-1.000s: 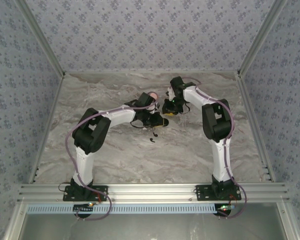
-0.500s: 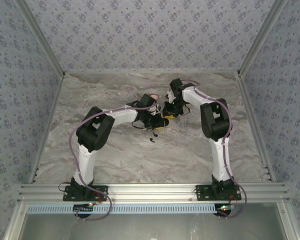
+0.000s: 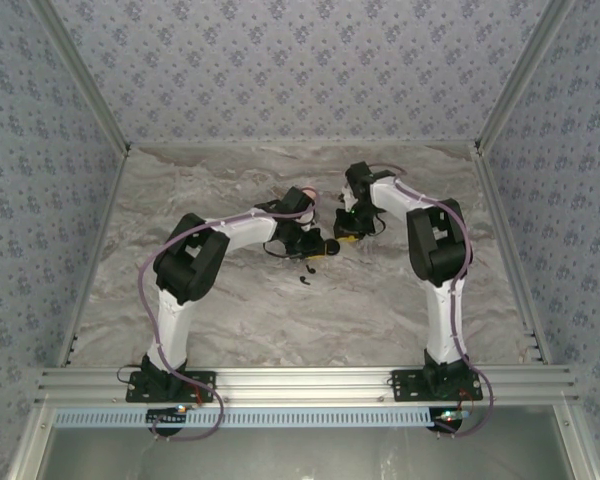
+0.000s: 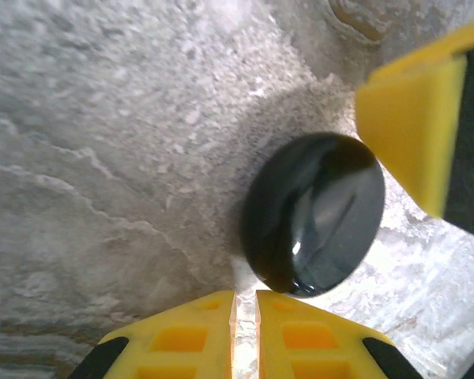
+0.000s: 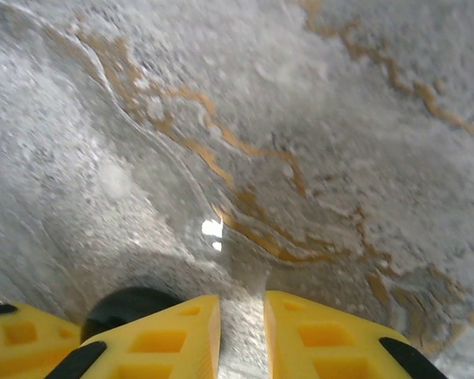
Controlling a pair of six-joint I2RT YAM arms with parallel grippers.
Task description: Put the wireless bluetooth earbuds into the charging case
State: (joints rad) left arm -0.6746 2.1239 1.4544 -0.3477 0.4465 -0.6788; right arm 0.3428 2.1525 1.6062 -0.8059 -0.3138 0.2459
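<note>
Your left gripper is pinched down to a sliver and holds nothing. The case lies on the table at 1 o'clock from its tips, just beside them and perhaps touching. I'd judge you have the gripper parked there as a backstop, so the glossy puck can't skate off when pushed.

Your right gripper is parted only narrowly, is also empty, and hangs low over the marble. One of its fingers stands at 2 o'clock of the case, probably lined up to work it open.

The earbuds lie loose at 6 o'clock from the left gripper, apart from the case. A pink disc sits at 12 o'clock, close to that arm.

The case looks shut, and that is your obstacle. Both grippers crowd it, leaving little room.
</note>
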